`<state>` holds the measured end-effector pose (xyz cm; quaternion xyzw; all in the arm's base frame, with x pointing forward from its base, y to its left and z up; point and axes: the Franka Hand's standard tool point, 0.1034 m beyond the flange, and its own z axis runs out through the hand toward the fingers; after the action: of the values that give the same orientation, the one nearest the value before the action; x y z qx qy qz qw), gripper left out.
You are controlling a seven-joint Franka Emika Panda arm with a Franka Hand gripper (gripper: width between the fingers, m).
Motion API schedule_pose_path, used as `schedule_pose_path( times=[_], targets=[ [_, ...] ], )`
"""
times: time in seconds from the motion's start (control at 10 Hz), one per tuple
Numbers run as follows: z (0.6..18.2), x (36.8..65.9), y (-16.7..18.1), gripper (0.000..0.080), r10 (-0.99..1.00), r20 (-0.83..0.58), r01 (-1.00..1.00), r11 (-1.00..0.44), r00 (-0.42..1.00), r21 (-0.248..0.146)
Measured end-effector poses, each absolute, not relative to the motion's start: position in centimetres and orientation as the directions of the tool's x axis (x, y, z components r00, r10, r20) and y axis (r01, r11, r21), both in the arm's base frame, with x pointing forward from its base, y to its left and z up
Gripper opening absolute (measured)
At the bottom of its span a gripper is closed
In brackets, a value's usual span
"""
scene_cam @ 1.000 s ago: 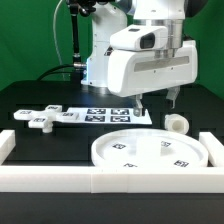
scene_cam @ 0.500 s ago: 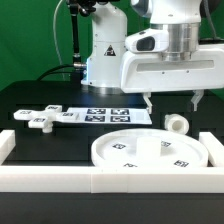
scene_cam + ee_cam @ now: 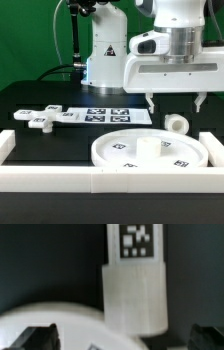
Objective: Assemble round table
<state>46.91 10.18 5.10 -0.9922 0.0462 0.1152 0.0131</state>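
While hanging above the black surface (image 3: pixel 40 95), recorded tool (image 3: pixel 175 103) with fingers spread wide apart. Found short leg (image 3: pixel 177 124) just beside the big disc (image 3: pixel 150 152). Noted cross-shaped foot (image 3: pixel 40 118) well apart.

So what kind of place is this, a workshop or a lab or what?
Most likely a robotics lab bench: a green backdrop behind a black table, a marker board of square tags, and a white border rail around its near edge.

The round disc (image 3: pixel 110 155) and short leg (image 3: pixel 176 124) look smooth white plastic; the tabletop (image 3: pixel 40 97) is matt black.
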Motion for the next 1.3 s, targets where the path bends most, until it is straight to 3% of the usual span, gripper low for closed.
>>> schedule_pose_path(
  times=[0.4,0.6,1.3],
  targets=[
    [4.6,47.9,9.7,0.0649,-0.095,-0.436,-0.104,-0.995,0.895,0.005],
    [4.2,47.7,9.7,0.0649,-0.06,-0.505,-0.092,-0.995,0.861,-0.039],
    [2.0,46.5,10.4,0.0649,-0.011,-0.8,-0.058,-0.998,0.6,-0.03]
  ],
)
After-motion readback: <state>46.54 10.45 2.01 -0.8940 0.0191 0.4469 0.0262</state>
